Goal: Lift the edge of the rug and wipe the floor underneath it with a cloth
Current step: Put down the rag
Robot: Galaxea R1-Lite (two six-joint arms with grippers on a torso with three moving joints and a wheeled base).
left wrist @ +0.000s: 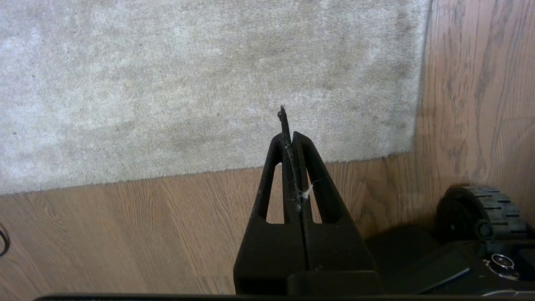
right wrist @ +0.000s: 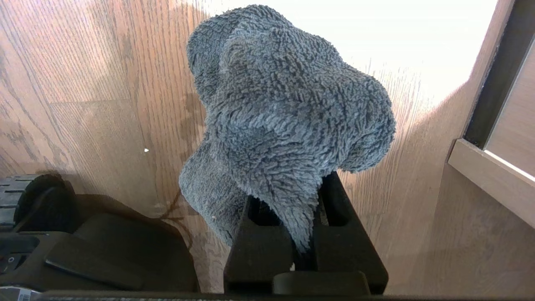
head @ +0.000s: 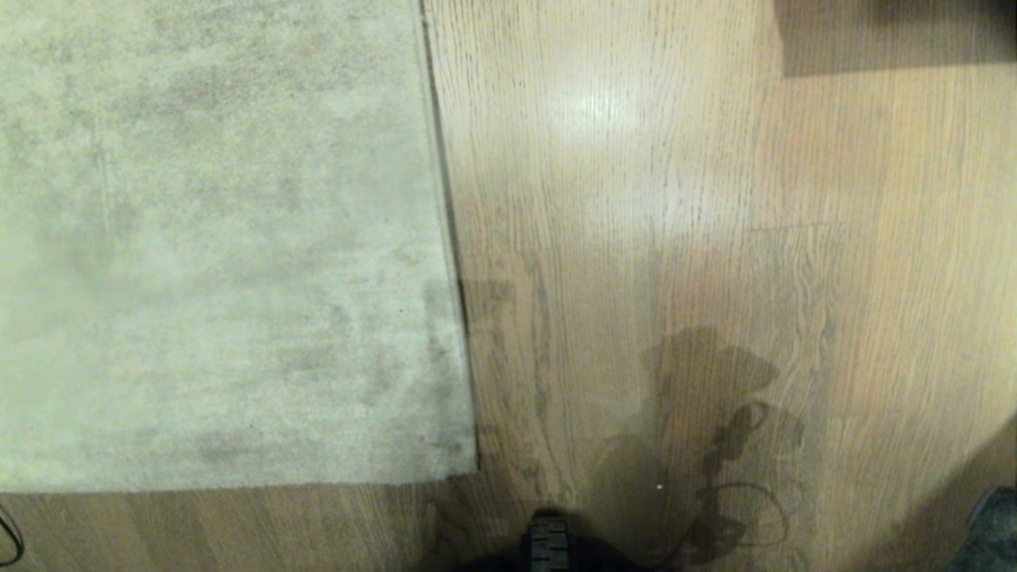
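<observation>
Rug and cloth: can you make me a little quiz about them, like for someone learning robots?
1. True or false: the rug edge is lifted off the floor.
2. What does the right gripper hold? A) a pink garment B) the cloth C) nothing
3. Fill in: the jaws of the left gripper are ____ with nothing between them.

Key
1. False; the rug lies flat, its corner near the robot's base.
2. B; the fluffy dark grey cloth is pinched in the jaws, above bare floor.
3. Shut; only a wisp of lint clings there, and the gripper hangs over the rug's near border.
</observation>
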